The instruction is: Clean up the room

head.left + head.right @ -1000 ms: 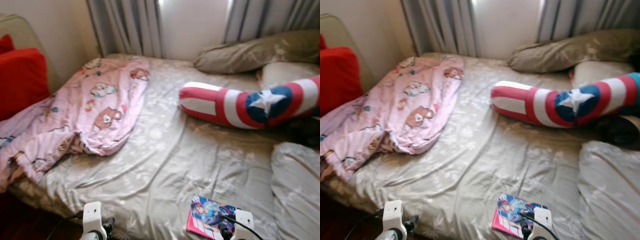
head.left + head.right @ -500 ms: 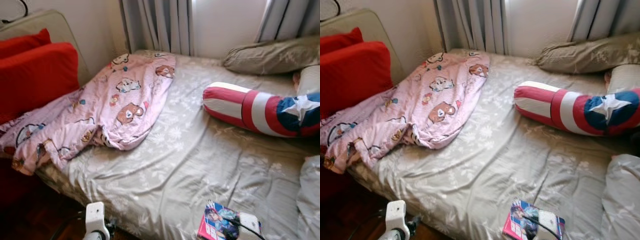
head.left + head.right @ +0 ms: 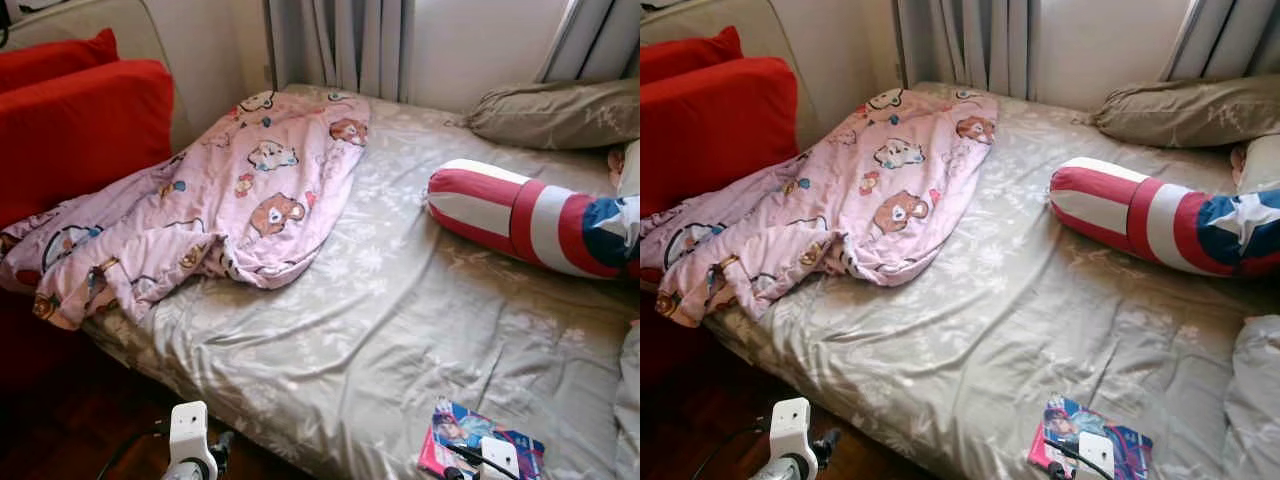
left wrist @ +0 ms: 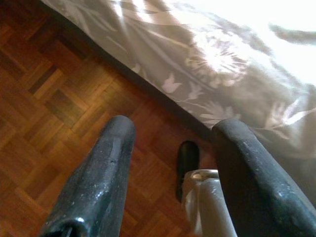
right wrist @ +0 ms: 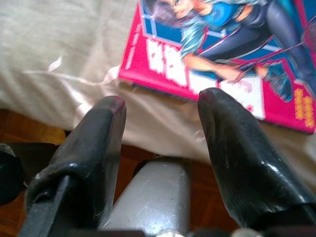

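Observation:
A pink blanket [image 3: 250,200] printed with cartoon bears lies crumpled over the left side of the bed [image 3: 380,330] and hangs off its left edge. A pink and blue comic book [image 3: 455,430] lies flat near the bed's front edge on the right. My right gripper [image 5: 162,101] is open at that front edge, and the comic book [image 5: 222,44] lies just beyond its fingertips, untouched. My left gripper [image 4: 175,126] is open and empty, hanging low over the parquet floor [image 4: 59,98] beside the bed's front edge.
A red, white and blue striped bolster [image 3: 520,215] and a grey pillow [image 3: 560,115] lie at the bed's right. Red cushions [image 3: 80,130] lean at the left. A grey duvet fold [image 3: 1255,390] sits at the right edge. Curtains [image 3: 340,40] hang behind. Dark floor [image 3: 70,430] lies at front left.
The camera has turned left, so the whole scene has slid right and the red cushions show more fully. Nothing on the bed has moved, and both grippers stay low.

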### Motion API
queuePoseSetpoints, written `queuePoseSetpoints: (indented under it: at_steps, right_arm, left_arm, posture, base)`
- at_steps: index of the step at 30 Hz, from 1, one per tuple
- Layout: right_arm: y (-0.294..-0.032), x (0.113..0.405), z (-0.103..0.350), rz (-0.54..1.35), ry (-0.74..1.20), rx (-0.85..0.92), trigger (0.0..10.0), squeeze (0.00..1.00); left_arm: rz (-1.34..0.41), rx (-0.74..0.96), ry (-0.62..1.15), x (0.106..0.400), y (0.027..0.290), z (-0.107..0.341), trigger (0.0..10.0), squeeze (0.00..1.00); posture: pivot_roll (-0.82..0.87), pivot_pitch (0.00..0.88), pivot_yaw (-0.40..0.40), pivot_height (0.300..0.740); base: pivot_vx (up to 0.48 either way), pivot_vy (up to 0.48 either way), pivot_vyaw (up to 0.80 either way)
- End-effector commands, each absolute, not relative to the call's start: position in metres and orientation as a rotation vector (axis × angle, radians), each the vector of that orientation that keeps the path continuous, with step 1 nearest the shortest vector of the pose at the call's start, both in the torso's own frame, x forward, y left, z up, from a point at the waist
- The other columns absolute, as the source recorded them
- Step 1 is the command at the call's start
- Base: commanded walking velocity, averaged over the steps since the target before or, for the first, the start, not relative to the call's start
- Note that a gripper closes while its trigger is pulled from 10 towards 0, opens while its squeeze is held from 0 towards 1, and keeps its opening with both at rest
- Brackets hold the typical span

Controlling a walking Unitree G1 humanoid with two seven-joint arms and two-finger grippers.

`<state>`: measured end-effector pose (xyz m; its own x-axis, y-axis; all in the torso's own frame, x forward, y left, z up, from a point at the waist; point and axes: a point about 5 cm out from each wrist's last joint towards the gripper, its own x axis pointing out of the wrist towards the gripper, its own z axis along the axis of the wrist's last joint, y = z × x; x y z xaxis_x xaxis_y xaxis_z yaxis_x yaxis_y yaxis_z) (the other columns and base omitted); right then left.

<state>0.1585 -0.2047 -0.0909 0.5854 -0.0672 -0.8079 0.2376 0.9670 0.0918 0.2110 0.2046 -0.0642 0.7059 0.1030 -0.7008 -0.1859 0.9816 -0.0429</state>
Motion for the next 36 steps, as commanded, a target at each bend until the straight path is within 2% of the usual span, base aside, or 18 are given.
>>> queuePoseSetpoints:
  at_steps: [1, 36]
  right_arm:
    - [-0.2041, 0.1521, -0.0939, -0.181, 0.960, 0.204, 10.0, 0.00]
    - [-0.2076, 0.1530, -0.0932, -0.257, 0.943, 0.270, 10.0, 0.00]
  left_arm:
    - [0.160, -0.102, 0.813, 0.2020, 0.2058, -0.0697, 10.0, 0.00]
    - [0.160, -0.094, 0.844, 0.1958, 0.2114, -0.0725, 10.0, 0.00]
  posture:
    - [0.02, 0.128, 0.039, 0.740]
    - [0.01, 0.129, 0.057, 0.740]
  base:
    - [0.000, 0.356, 0.00]
    - [0.000, 0.473, 0.00]
